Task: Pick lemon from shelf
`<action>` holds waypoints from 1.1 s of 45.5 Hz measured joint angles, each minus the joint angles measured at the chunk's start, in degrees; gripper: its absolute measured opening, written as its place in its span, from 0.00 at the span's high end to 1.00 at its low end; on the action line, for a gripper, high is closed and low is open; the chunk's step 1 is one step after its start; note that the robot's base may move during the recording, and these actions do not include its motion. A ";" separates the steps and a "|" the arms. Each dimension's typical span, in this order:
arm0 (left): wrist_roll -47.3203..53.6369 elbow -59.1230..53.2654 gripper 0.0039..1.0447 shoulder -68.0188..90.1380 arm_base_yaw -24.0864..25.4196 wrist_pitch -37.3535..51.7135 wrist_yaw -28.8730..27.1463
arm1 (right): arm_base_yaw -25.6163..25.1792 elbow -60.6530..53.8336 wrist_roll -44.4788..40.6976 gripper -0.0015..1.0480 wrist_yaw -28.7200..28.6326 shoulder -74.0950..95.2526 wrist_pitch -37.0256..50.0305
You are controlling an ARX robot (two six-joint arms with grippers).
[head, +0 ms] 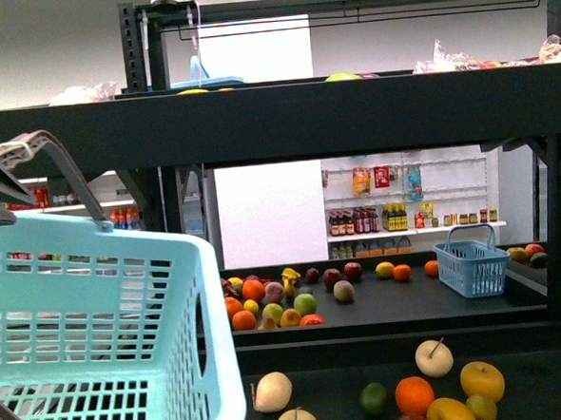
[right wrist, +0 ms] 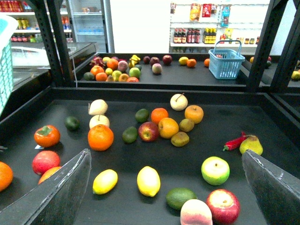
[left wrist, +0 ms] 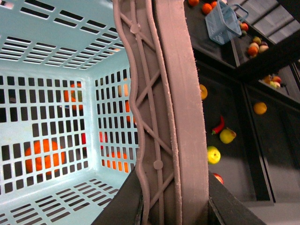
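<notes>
The right gripper (right wrist: 165,153) is hanging low over the near, lower tray (right wrist: 262,117) of the big black metal tiered shelf (head: 284,110). Its two dark fingers (right wrist: 61,197) are spread wide apart, gripping nothing.

The small bright-yellow oval lemon (right wrist: 148,181) is lying on the black tray in the gap between those fingers. It is touching neither and sits closer to one finger than the other. Just beside it, towards that closer finger, a second yellow oval fruit (right wrist: 105,181) is lying at a slant, and I cannot tell whether that is a lemon too. On the lemon's other side a dark green lime (right wrist: 180,198) is resting near it, with a green-and-yellow apple (right wrist: 215,170) further out. Farther back on the tray, a large round orange (right wrist: 100,137) and a cluster of mixed fruit are sitting well apart from the lemon.

The left gripper (left wrist: 176,206) is holding up a pale blue slotted plastic basket (head: 96,316) on the left of the scene. Its dark jaws are pressing in on either side of the basket's grey ribbed handle (left wrist: 164,93). Oranges are showing through the basket's slots. On the far tray a small blue basket (head: 472,267) is standing to the right of another heap of fruit.
</notes>
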 joint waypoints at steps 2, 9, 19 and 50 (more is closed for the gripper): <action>0.26 0.00 0.82 0.00 -2.05 0.00 -0.48 | 0.00 0.00 0.00 0.07 0.00 0.00 0.00; 0.92 0.00 0.82 0.09 -6.78 0.28 -2.03 | 0.00 0.00 0.00 0.07 0.00 0.00 0.00; 1.38 0.00 0.82 0.24 -9.84 0.76 -2.91 | 0.00 0.00 0.00 0.07 0.00 0.00 0.00; 1.70 0.00 0.82 0.37 -9.92 0.76 -3.19 | -8.13 25.64 -0.39 0.07 -4.66 64.19 22.43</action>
